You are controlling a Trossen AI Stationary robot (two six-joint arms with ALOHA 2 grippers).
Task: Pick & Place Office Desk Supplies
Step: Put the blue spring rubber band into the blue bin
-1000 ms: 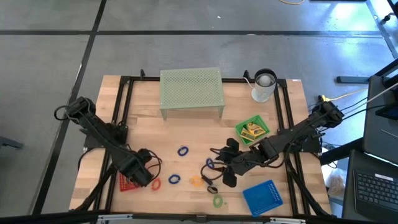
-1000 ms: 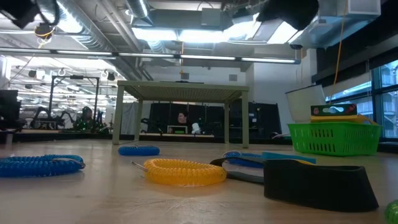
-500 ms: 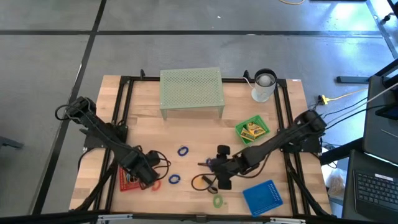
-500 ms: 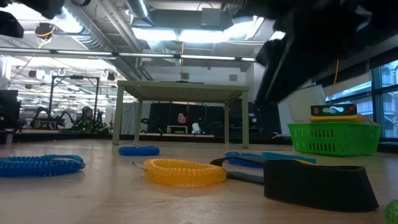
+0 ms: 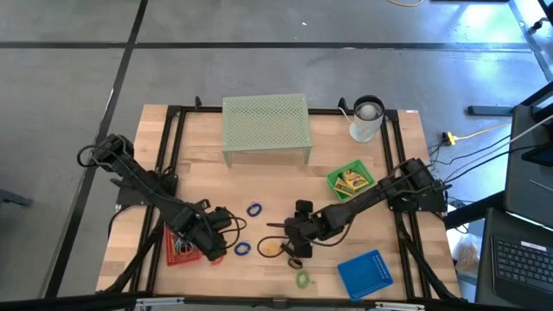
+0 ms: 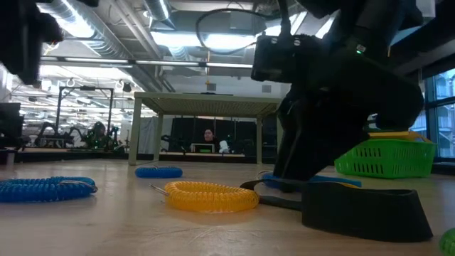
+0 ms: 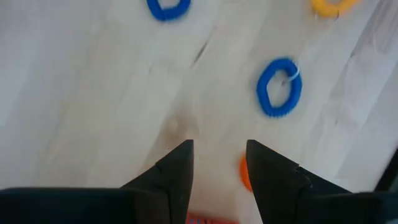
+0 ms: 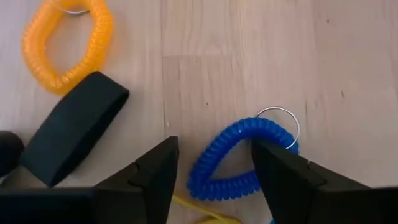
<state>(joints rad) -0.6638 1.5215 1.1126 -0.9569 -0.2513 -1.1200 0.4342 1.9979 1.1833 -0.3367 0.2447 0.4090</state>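
High view, looking straight down on a wooden table (image 5: 259, 186) w/ two dark robot arms.

Right hand (image 5: 296, 244) is low over the table's middle, near the front. In the right wrist view its fingers (image 8: 155, 171) stand wide apart, straddling a blue coil ring (image 8: 239, 158) w/ a silvery key ring on it; they hold nothing. An orange-yellow coil ring (image 8: 65, 40) and a flat black piece (image 8: 74, 134) lie just beside it. The low view shows the same orange-yellow ring (image 6: 211, 196) and black piece (image 6: 366, 211) at the front.

Left hand (image 5: 210, 235) is at front left, next to a red tray (image 5: 177, 250). Left wrist view: its fingers (image 7: 177, 171) are part open and empty, over bare wood, w/ a small orange item (image 7: 244, 174) just beside one fingertip. Two more blue rings lie on the table, one (image 5: 253, 210) farther back and one (image 5: 242, 250) nearer the front. A green ring (image 5: 301, 279) sits at the front edge.

Also on the table: a pale green mesh riser (image 5: 265, 125) at the back, a green tray (image 5: 350, 181) w/ yellow items inside, a blue tray (image 5: 364, 273) at front right, and a dark cup (image 5: 366, 117) at back right.

No readable brand or writing; a label on a box inside the green tray in the low view is too small to read.
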